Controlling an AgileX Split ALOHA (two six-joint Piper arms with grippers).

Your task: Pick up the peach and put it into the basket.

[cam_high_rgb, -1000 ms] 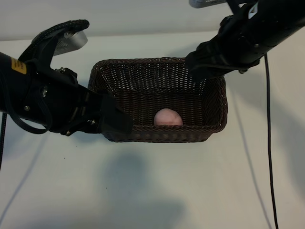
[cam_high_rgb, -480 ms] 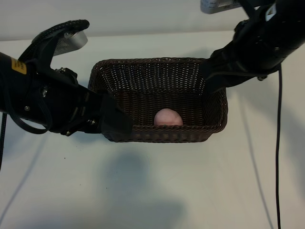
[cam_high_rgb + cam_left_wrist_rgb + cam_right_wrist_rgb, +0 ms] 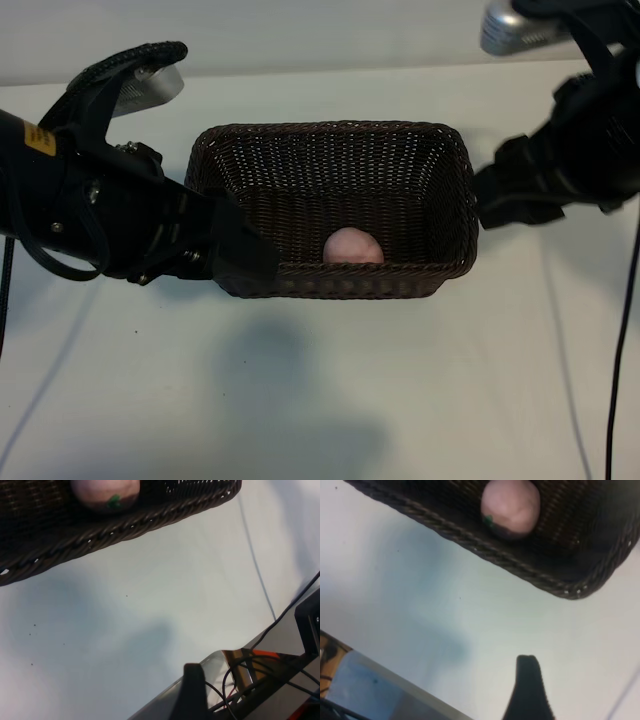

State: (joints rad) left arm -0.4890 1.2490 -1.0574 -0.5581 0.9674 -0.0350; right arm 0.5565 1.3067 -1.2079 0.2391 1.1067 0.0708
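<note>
The peach [image 3: 352,246] lies inside the basket [image 3: 330,285], against its near wall. The right gripper [image 3: 490,200], wide and empty, hangs just outside the basket's right wall; the left gripper [image 3: 245,255], also wide and empty, sits at the near left corner.

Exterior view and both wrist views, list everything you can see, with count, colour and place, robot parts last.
peach: one, pale pink with a small green mark, inside the basket against its near wall.
basket: one, dark brown wicker, middle of the table.
table: one, white, under everything.
cables: thin dark ones, hanging at the right edge of the exterior view.
left tool: one, black, open, at the basket's near left corner, holding nothing.
right tool: one, black, open, just outside the basket's right wall, holding nothing.
</note>
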